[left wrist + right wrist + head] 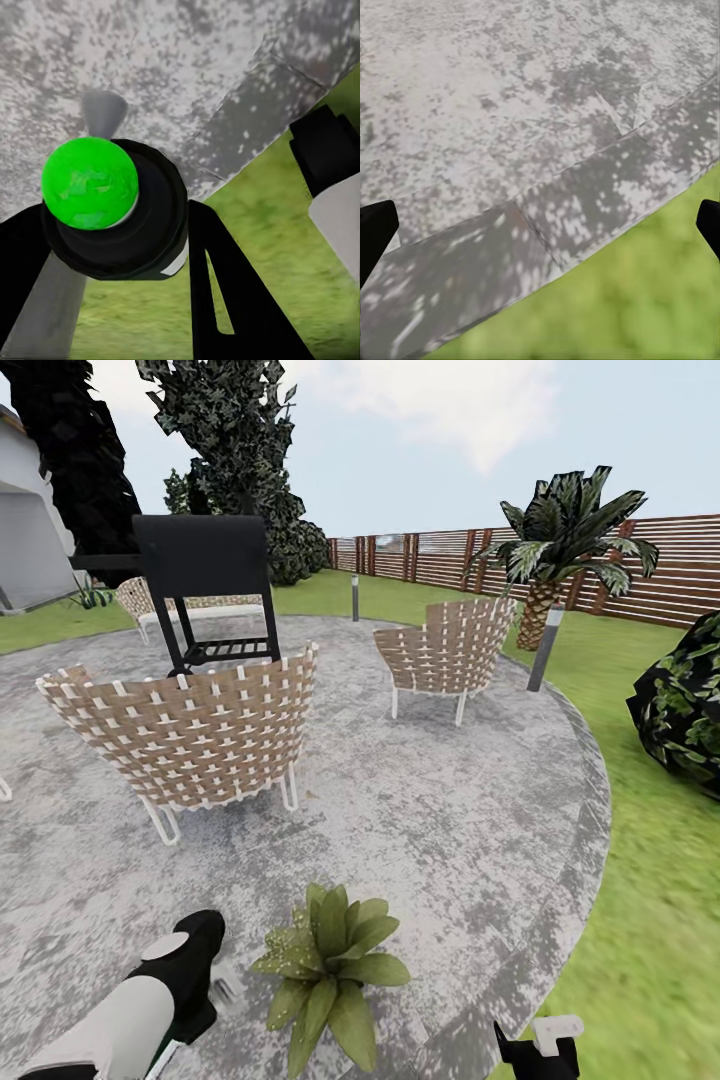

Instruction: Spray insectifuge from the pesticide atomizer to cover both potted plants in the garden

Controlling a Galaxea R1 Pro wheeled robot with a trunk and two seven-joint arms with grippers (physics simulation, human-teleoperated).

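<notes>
Left pincer (112,225) grips the pesticide atomizer (90,184) beside a potted plant (330,970) on the paved circle (450,840).
Right pincer (540,225) spread wide, empty. Good practice: aim nozzle squarely over the rosette before spraying.

head view over paved circle (420,840), wrist views close above its edge

Ground: grey mottled paved circle (430,830), bordered by green lawn (650,920).
On paving: potted plant (330,970) near front edge; two woven chairs (190,735) (445,650); black grill (205,590) behind nearer chair.
On lawn: grey bollard lamp (545,647), palm (560,550).
</notes>
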